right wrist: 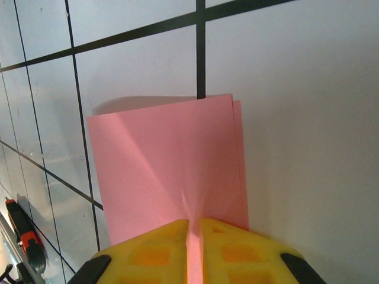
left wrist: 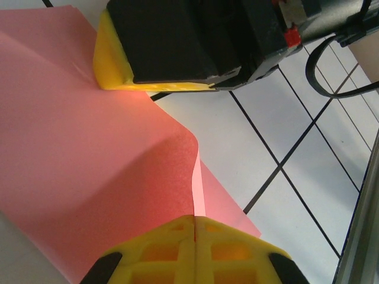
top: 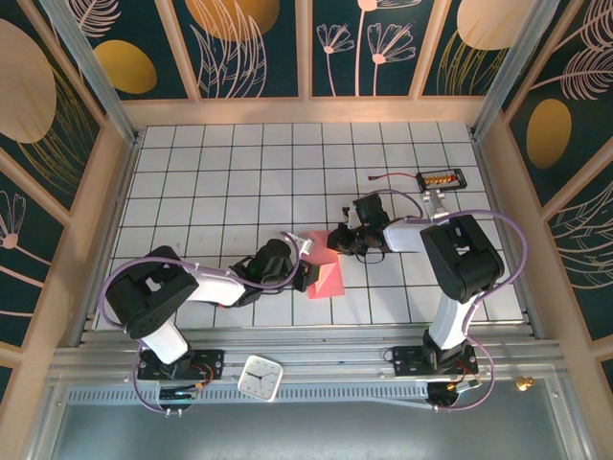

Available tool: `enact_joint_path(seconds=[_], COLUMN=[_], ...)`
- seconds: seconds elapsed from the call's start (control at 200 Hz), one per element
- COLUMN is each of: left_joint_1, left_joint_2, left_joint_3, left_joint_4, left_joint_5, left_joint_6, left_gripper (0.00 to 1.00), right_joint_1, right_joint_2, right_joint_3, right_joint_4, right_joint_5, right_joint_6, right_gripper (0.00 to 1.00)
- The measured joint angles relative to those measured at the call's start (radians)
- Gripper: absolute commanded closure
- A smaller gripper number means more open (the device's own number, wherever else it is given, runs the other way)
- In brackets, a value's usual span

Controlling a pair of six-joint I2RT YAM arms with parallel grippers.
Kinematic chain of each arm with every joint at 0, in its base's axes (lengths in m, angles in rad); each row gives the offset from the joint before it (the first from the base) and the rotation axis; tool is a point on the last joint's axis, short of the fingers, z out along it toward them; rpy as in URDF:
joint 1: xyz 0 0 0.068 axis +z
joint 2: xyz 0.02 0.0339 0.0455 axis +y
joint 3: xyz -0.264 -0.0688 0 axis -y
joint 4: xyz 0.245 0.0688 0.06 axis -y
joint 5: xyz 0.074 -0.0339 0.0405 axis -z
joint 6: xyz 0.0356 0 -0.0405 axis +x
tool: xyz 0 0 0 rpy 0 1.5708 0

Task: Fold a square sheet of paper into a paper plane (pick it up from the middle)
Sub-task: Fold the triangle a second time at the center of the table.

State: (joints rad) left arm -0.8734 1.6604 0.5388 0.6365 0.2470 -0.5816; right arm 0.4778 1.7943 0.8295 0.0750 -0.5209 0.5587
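Observation:
The salmon-pink sheet of paper [top: 327,275] lies folded over on the tiled table between the two arms. My left gripper [top: 306,255] is shut on one edge of the paper [left wrist: 89,177], which bows up ahead of the closed yellow fingers [left wrist: 172,236]. From the opposite side my right gripper [top: 337,241] is shut on the paper too. In the right wrist view the sheet [right wrist: 166,165] stands doubled, its two far edges almost lined up, with the jaws [right wrist: 193,228] pinching it. The right gripper's yellow finger [left wrist: 112,59] presses the paper's near end.
A small white square clock [top: 260,377] lies on the metal rail in front of the arm bases. A small black object with a red wire rests at the back right of the table. Wooden walls surround the grid.

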Motion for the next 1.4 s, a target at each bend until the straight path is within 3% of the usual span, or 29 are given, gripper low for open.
enact_joint_path(seconds=[0.555, 1.396], left_joint_1=[0.064, 0.084], left_joint_2=[0.036, 0.09], left_joint_3=[-0.012, 0.028], left_joint_4=[0.002, -0.037], left_joint_5=[0.034, 0.05], left_joint_6=[0.016, 0.062], left_gripper=[1.0, 1.0], right_joint_1=[0.0, 0.003], right_joint_2=[0.009, 0.011], right_joint_3=[0.019, 0.019], right_joint_4=[-0.005, -0.004], right_joint_5=[0.002, 0.005], right_joint_6=[-0.024, -0.03], right_gripper=[0.82, 0.82])
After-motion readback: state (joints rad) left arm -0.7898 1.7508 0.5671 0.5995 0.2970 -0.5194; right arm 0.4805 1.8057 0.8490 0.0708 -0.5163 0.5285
